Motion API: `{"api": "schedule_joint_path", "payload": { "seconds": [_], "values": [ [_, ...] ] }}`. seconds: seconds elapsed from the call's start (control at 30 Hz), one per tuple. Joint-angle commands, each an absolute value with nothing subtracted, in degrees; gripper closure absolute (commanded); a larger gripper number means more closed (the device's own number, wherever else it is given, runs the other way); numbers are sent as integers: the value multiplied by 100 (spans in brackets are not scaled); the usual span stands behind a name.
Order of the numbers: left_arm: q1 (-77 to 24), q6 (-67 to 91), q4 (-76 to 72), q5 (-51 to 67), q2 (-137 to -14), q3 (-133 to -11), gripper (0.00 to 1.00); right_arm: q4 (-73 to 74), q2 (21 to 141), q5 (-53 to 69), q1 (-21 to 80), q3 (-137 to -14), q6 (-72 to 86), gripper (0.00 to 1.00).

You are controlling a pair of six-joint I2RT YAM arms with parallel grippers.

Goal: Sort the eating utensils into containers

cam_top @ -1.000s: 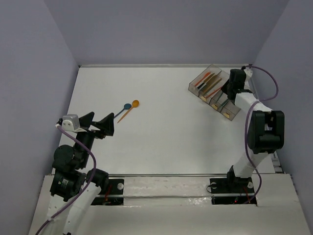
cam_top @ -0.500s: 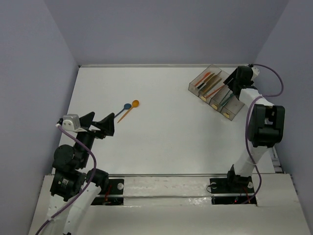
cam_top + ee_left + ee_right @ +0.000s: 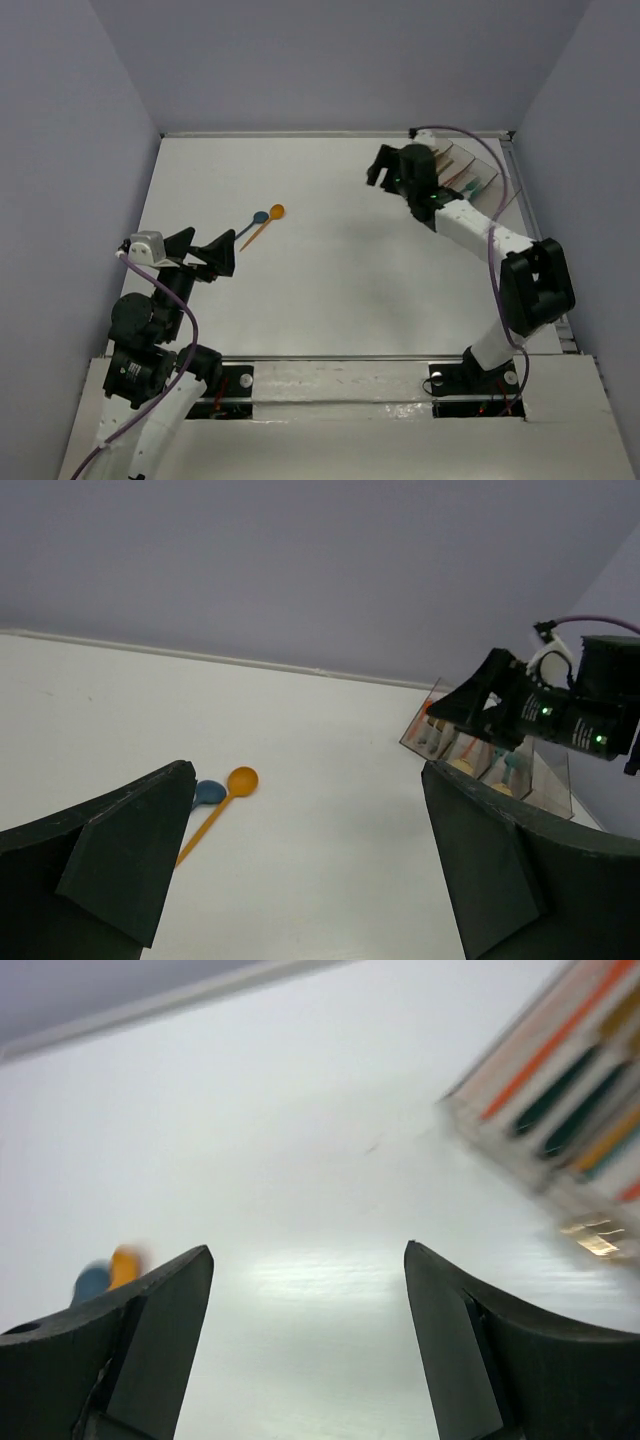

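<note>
Two utensils lie together on the white table, left of the middle: an orange spoon (image 3: 268, 221) (image 3: 228, 791) (image 3: 125, 1261) and a blue spoon (image 3: 256, 219) (image 3: 208, 792) (image 3: 91, 1282). The containers (image 3: 484, 181) (image 3: 497, 767) (image 3: 561, 1084) stand at the back right, partly behind my right arm, with orange, teal, yellow and red utensils lying in them. My right gripper (image 3: 385, 168) (image 3: 308, 1252) is open and empty above the table, just left of the containers and facing the spoons. My left gripper (image 3: 206, 255) (image 3: 307, 777) is open and empty, near and left of the spoons.
Grey walls close in the table (image 3: 330, 270) on the left, back and right. The right arm (image 3: 470, 225) reaches across the back right, its cable looping over the containers. Both arm bases stand at the near edge.
My right gripper has opened, left the containers and swung left over the table. The containers still sit in the same place at the back right. The left arm and spoons have not moved.
</note>
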State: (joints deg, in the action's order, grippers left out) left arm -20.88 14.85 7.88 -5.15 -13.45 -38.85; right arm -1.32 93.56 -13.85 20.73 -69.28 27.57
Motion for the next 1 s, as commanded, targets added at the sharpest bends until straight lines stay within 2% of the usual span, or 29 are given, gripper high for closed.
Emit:
{"api": "schedule_joint_path", "payload": {
  "seconds": [0.0, 0.17, 0.27, 0.53, 0.63, 0.97],
  "values": [
    [-2074, 1415, 501, -659, -1266, -3885, 1, -114, 9851, -1854, 3461, -7127, 2698, 17],
    [-2021, 1415, 492, -677, -1196, -3885, 1, 587, 11246, -2478, 4813, -8347, 2646, 17],
    [-2021, 1415, 492, -694, -1152, -3885, 1, 939, 12063, -2689, 5210, -9314, 2672, 17],
    [-2021, 1424, 492, -642, -1072, -3885, 1, 2047, 13850, -2874, 5484, -11940, 2733, 17],
    [-2021, 1424, 492, -624, -1046, -3885, 1, 2355, 14298, -3023, 5545, -12478, 2803, 17],
    [-2074, 1433, 492, -606, -1020, -3885, 1, 2443, 14888, -3120, 5598, -13157, 2901, 16]
  ]
}}
